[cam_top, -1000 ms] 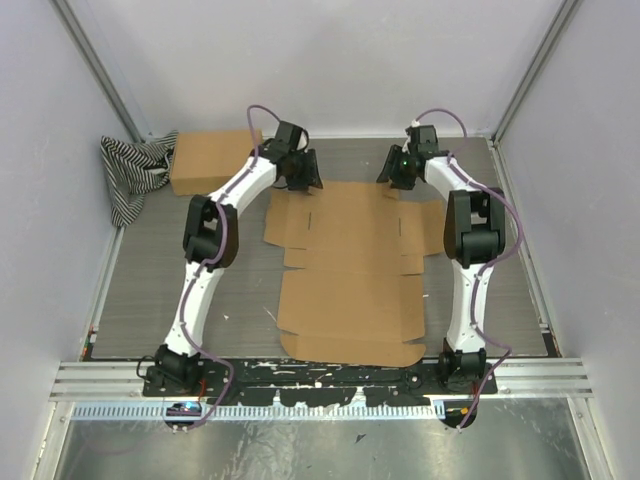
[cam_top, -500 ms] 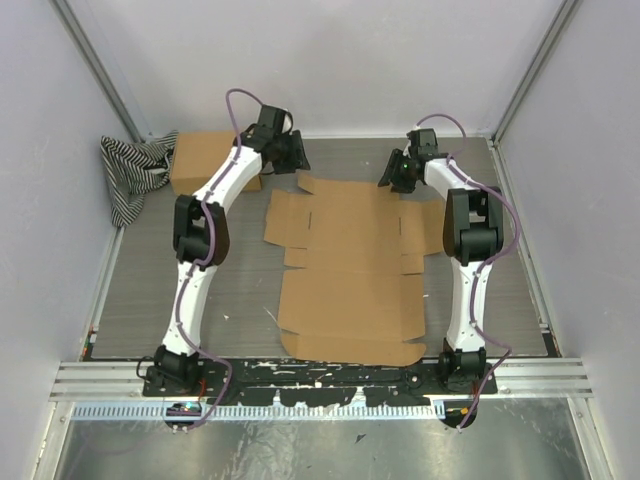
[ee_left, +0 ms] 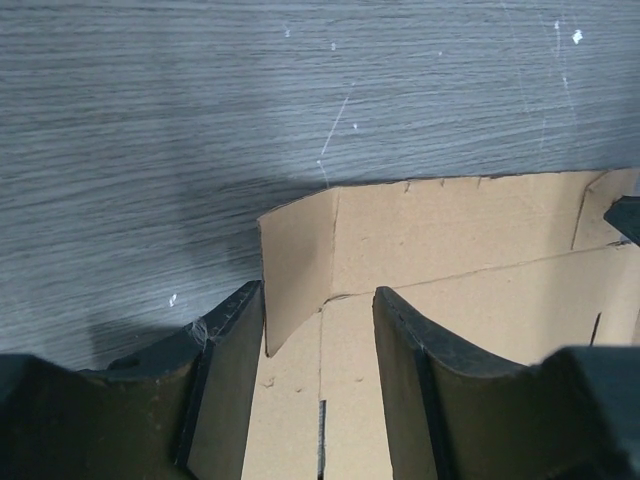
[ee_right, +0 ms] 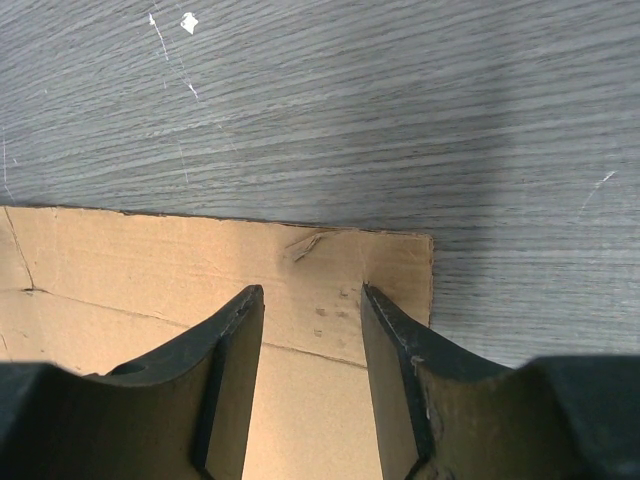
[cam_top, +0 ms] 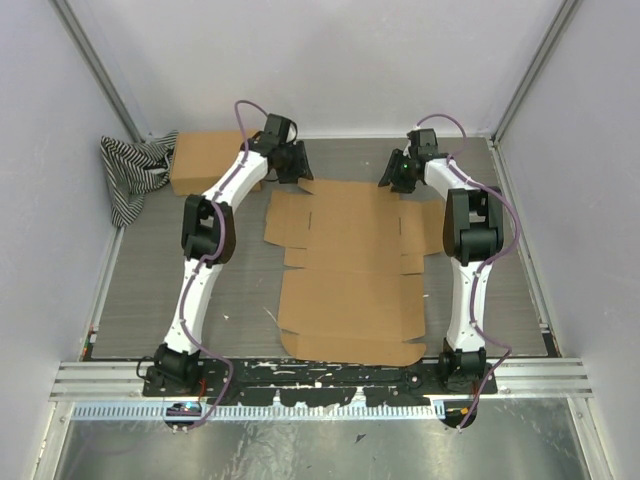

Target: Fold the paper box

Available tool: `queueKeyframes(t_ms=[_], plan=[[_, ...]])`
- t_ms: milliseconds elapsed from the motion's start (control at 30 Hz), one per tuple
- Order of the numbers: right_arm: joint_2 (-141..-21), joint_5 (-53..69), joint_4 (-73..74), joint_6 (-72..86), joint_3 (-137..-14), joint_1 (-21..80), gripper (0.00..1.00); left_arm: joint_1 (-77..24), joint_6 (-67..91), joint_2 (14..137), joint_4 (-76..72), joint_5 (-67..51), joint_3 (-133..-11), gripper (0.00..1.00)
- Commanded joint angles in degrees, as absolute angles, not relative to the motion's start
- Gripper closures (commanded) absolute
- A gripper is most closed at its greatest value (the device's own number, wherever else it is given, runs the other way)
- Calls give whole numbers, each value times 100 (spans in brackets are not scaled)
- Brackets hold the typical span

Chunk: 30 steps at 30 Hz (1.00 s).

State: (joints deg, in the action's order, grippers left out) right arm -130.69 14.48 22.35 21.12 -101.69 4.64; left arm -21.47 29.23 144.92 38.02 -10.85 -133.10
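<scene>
The paper box (cam_top: 345, 265) lies unfolded and flat in the middle of the table, a brown die-cut sheet with flaps and slits. My left gripper (cam_top: 293, 166) hovers at its far left corner, jaws open. In the left wrist view (ee_left: 318, 300) a small corner flap (ee_left: 297, 262) stands up between the jaws, close to the left finger (ee_left: 232, 365), and is not gripped. My right gripper (cam_top: 398, 176) is open over the far right corner, which lies flat in the right wrist view (ee_right: 312, 295).
A closed brown cardboard box (cam_top: 205, 162) sits at the back left, right beside the left arm. A black-and-white striped cloth (cam_top: 130, 172) lies against the left wall. Grey walls enclose the table on three sides.
My left gripper swung back and left away from the far left corner, then came partway back toward it. The right gripper has barely moved. The sheet lies as before.
</scene>
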Motion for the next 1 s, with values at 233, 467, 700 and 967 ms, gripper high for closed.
queueKeyframes(t_ms=[233, 467, 700, 967], plan=[[-13169, 1372, 2342, 2048, -10314, 483, 51, -2439, 3104, 14358, 3269, -1577, -13187, 46], [-13182, 1340, 2364, 2022, -10327, 483, 51, -2622, 3151, 14401, 3233, -1608, -13205, 47], [-13187, 1406, 2380, 2048, -10345, 482, 51, -2655, 3228, 14834, 3384, -1593, -13543, 47], [-13137, 1361, 2470, 2030, -10374, 483, 51, -2611, 3297, 15494, 3768, -1549, -14114, 46]])
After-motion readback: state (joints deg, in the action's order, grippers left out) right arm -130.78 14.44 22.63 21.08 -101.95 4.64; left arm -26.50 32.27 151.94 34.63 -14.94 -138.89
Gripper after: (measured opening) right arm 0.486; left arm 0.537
